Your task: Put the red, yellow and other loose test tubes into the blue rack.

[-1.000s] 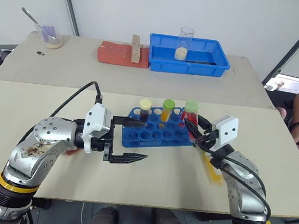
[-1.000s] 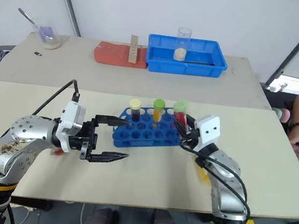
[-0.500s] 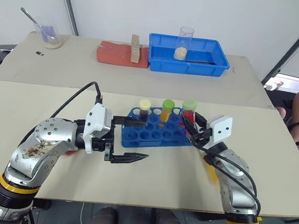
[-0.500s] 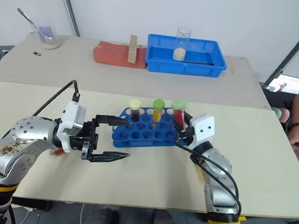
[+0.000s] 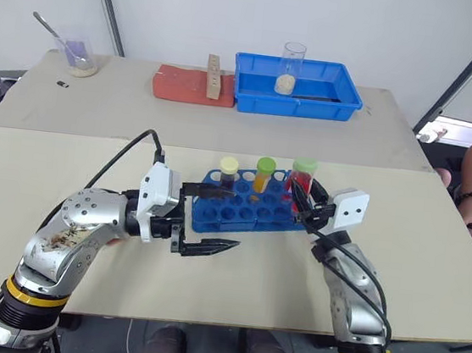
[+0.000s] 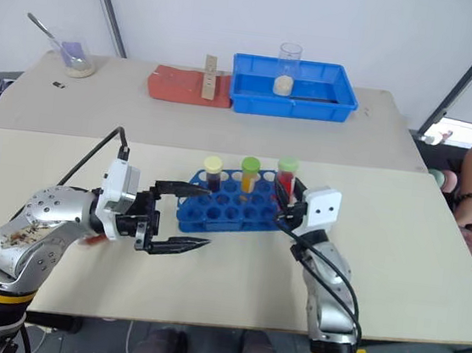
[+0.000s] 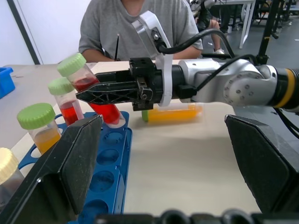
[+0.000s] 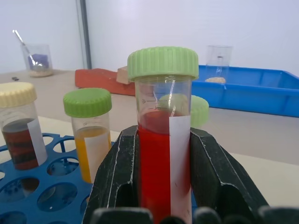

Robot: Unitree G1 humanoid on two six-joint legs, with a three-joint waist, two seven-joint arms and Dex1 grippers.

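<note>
Three tubes stand in the blue rack [image 5: 245, 209]; right end effector [image 7: 100, 92] clenches the red tube [image 8: 161, 154]; orange tube [image 7: 173, 113] lies loose on the desk [image 5: 431, 258]; left end effector [image 5: 211, 221] gapes.

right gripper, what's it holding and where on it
The right gripper is shut on a green-capped red tube, its fingers clamping the plastic body below the cap, over the blue rack.

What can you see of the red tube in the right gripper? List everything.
The red tube is clear plastic with a ribbed green screw cap, a white label strip and red liquid to just under its printed marks. The right gripper is shut on its body, both fingers pressing its sides. It leans over the right end of the blue rack, its base at a hole there.
</note>
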